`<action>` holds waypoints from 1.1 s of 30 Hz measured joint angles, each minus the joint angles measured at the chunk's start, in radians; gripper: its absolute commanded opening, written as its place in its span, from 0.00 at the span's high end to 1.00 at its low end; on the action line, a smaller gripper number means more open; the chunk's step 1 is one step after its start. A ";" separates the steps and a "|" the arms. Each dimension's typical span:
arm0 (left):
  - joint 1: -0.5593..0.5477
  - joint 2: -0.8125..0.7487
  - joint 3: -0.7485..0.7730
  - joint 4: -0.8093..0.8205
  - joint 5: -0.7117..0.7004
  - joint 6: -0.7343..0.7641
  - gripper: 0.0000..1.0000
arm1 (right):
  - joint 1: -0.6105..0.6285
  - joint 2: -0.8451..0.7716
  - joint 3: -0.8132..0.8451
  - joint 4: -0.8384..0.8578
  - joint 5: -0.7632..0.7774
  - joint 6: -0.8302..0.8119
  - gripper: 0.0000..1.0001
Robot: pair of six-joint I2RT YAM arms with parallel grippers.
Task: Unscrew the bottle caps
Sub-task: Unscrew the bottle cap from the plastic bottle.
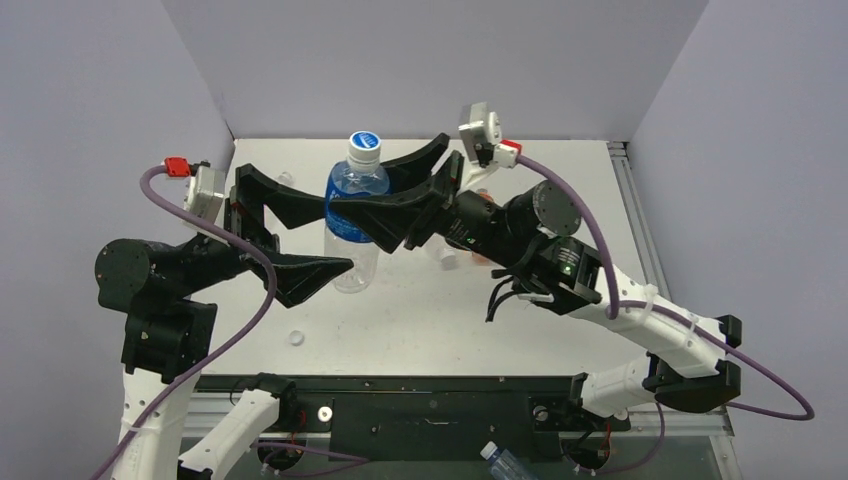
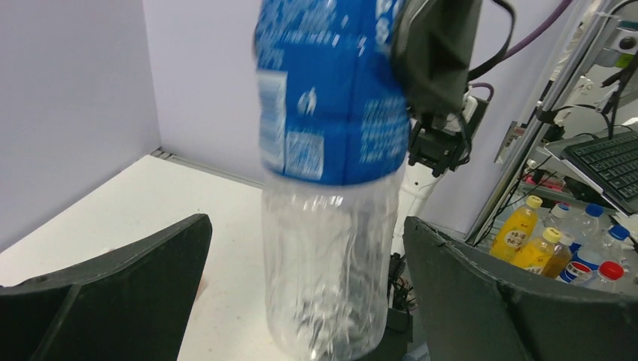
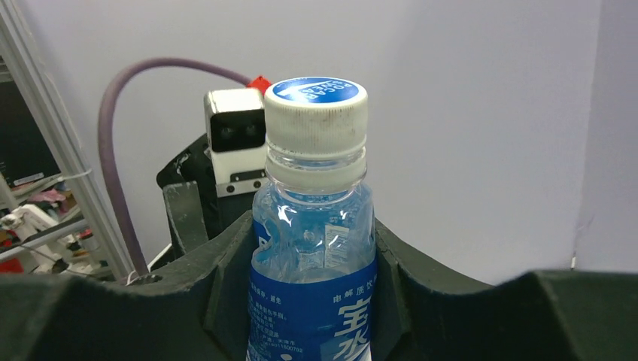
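Ridged white cap (image 3: 316, 113) seemingly seated; right pincer (image 3: 312, 293) clamps crinkly clear bottle (image 2: 331, 113); left pincer (image 2: 323, 301) apart.

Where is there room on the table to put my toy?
Bare table at the far right, between the right arm and the side rail; also in front, between the white cap and that arm. Crowded in the middle: left gripper and right gripper around the bottle.

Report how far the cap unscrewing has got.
Done, apparently: one loose white cap lies on the table. In hand: the right end effector is shut on the blue-labelled bottle just below its neck, its blue-topped cap still on. The left end effector stands open around the bottle's lower body, not touching. Left: twist that cap off.
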 measured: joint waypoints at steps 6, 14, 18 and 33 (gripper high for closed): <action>0.000 0.000 0.005 0.116 0.054 -0.101 0.02 | 0.029 0.071 0.000 0.002 -0.028 0.017 1.00; 0.001 0.010 0.003 0.179 0.110 -0.134 0.73 | 0.069 0.098 0.015 -0.002 -0.051 0.003 0.97; 0.000 0.010 0.002 0.184 0.127 -0.129 0.88 | 0.073 0.096 0.034 -0.038 -0.076 -0.027 0.59; 0.000 -0.060 -0.048 -0.055 0.011 0.375 1.00 | 0.034 0.121 0.420 -0.428 0.047 -0.033 0.21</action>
